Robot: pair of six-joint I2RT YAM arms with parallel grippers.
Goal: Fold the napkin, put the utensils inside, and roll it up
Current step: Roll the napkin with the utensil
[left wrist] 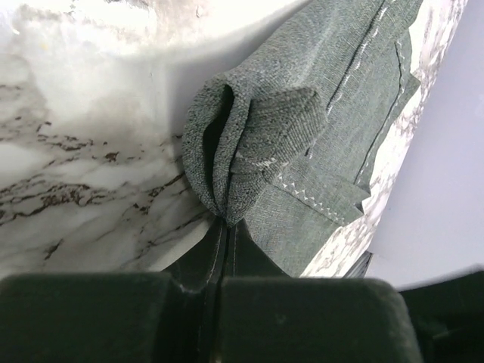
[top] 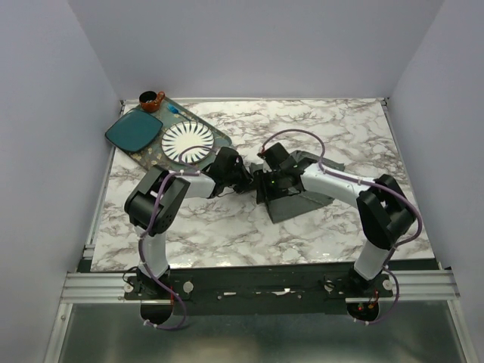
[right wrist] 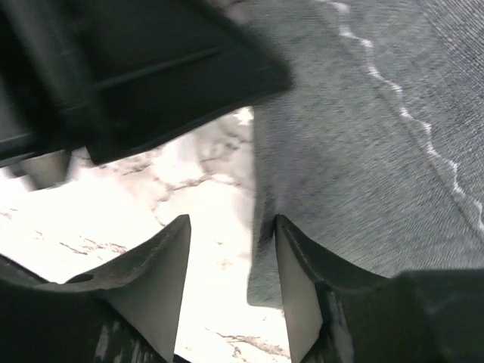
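Top external view: "Where does the napkin [top: 302, 198] lie?" asks the first observer.

"On the marble table [top: 227, 227], a little right of the middle," answers the second. "It is a dark grey cloth, flat toward the near side and rumpled along its far edge. Both arms reach in to its left edge, where the left gripper [top: 243, 178] and the right gripper [top: 265, 183] sit close together."

"What does the left one have?"

"The left wrist view shows it. Its fingers [left wrist: 200, 261] are pressed together with no gap, and a bunched fold of the cloth rises out of them, pinched at its base. The rest, with pale stitching along the hems, runs off to the right over the marble."

"And the right one?"

"In the right wrist view its two fingers stand well apart and clamp nothing. The cloth's edge comes in between them, close against one finger [right wrist: 302, 280], while the other finger [right wrist: 159, 272] is over bare marble."

"Anything else there?"

"At the far left corner, well apart from the cloth, a tray [top: 204, 125] carries a teal square plate [top: 132, 132] and a white ribbed plate [top: 187, 141] side by side. A small brown cup [top: 151, 100] sits at its far corner."
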